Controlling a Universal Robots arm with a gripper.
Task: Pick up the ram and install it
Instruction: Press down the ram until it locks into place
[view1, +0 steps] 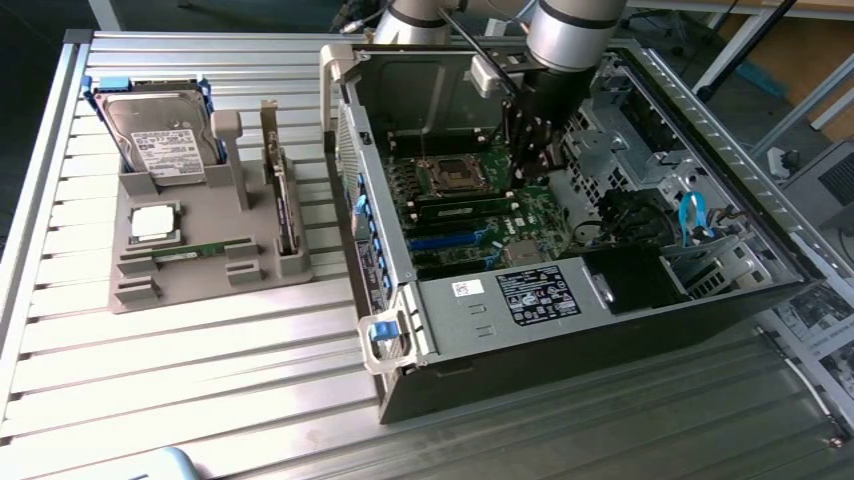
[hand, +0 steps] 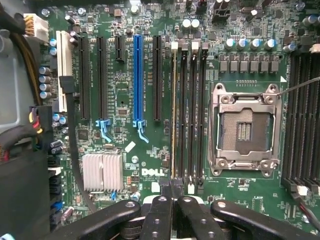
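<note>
Your end effector (hand: 171, 192) is pressed together above the motherboard (hand: 150, 75), holding nothing. The ram (hand: 174, 110) stands in its slot beside the empty processor socket (hand: 245, 130) (seated, I'd judge), so installation looks done.

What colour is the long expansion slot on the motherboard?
Blue, clearest in the wrist view.

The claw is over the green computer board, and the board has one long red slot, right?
Not quite. The long slot is blue, not red, as the wrist view shows. The claw is indeed over the green computer board.
</note>
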